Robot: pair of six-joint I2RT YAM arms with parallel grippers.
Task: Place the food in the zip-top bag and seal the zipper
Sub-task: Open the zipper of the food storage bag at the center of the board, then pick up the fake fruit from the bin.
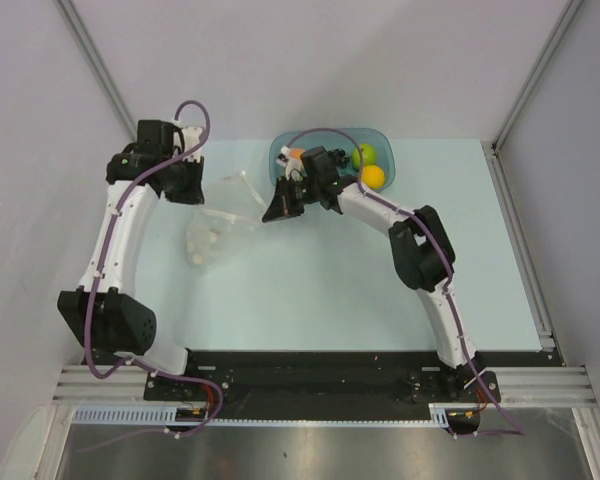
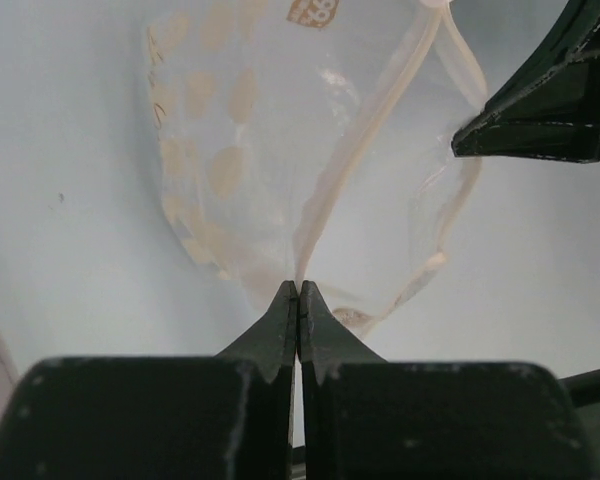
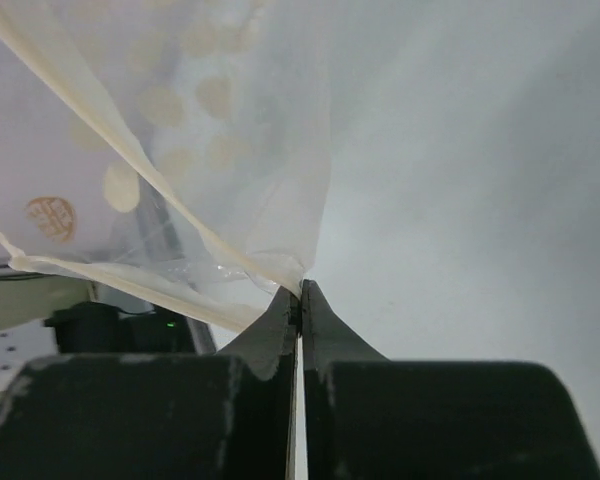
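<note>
- the left gripper [image 2: 298, 290] has its fingers pressed together on 1 end of the zipper [image 2: 355, 150], with the thin plastic caught between the tips.
- the zip-top bag [image 1: 215, 225] is stretched between the 2 grippers over the table [image 1: 330, 300], and its mouth is partly open. it looks very light, soft and crinkly, and probably slippery. the stiffer zipper strip seems a better place to hold than the film.
- the right gripper [image 3: 300, 290] pinches the opposite mouth edge in the same way, with its fingers closed on the plastic.
- the food is not in the bag. a green fruit [image 1: 364, 155] and an orange [image 1: 372, 177] lie in the teal tub [image 1: 385, 145] at the far edge. they look small and round, so they may roll.
- the right wrist covers the left part of the tub, so the other fruits cannot be counted. i cannot tell if the bag's bottom touches the table.
</note>
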